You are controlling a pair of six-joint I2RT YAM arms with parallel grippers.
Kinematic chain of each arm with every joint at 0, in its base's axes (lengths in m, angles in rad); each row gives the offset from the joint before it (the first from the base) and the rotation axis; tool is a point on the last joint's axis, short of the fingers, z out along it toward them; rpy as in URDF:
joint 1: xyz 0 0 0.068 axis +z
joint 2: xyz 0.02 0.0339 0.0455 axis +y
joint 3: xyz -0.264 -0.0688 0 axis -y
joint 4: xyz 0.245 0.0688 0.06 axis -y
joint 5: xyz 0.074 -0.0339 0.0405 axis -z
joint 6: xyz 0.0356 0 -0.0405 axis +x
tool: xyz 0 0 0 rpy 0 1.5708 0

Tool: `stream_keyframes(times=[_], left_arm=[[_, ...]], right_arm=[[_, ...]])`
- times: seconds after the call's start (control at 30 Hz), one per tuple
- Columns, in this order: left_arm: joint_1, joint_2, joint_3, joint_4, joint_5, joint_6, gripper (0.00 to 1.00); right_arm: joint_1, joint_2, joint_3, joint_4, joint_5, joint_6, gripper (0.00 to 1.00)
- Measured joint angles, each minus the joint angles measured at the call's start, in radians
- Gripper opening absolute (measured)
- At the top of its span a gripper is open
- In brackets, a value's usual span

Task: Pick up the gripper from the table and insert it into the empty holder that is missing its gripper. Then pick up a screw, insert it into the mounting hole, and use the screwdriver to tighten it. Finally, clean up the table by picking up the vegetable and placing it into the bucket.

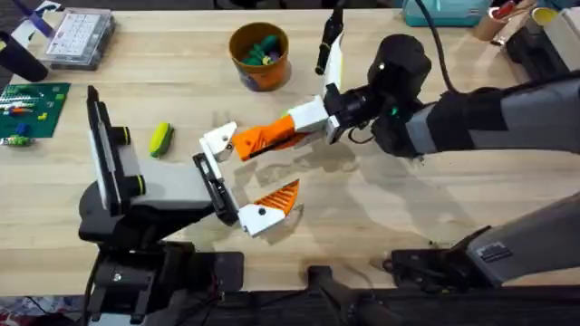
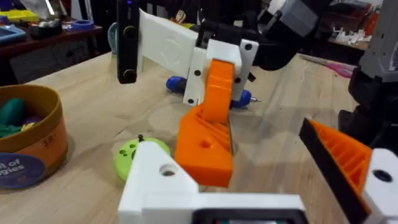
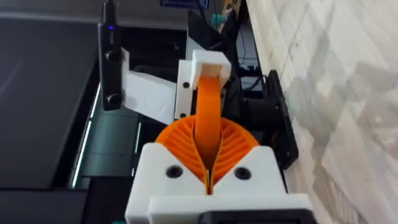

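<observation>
the right gripper [image 1: 319, 118], white with orange ribbed pads, is clamped on the orange plastic wedge-shaped finger [image 1: 265, 138], whose thick end sits just beside the small angular white plastic holder [image 1: 218, 139] on the left arm's black rail. the left gripper [image 1: 237, 177] has its jaws set wide apart, holding nothing. the small yellow toy vegetable with green edges [image 1: 160, 139] lies on the wooden table [image 1: 381, 217], near the left arm. the round orange-yellow bucket [image 1: 259, 55] stands farther back.
</observation>
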Motion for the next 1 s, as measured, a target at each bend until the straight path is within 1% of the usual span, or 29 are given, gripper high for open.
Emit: stream_keyframes(times=[0.2, 0.57, 0.77, 1.0], left_arm=[[0.0, 0.0, 0.0, 0.0, -0.004, 0.0, 0.986], [0.0, 0.0, 0.0, 0.0, -0.009, 0.0, 0.986], [0.0, 0.0, 0.0, -0.011, -0.009, -0.003, 0.986], [0.0, 0.0, 0.0, -0.001, -0.008, -0.002, 0.986]], right_arm=[[0.022, 0.0, 0.0, 0.0, 0.003, 0.004, 0.014], [0.024, 0.0, 0.0, -0.002, 0.011, 0.016, 0.015], [0.024, 0.0, 0.0, -0.065, 0.034, 0.019, 0.015], [0.024, 0.0, 0.0, -0.014, 0.05, 0.02, 0.015]])
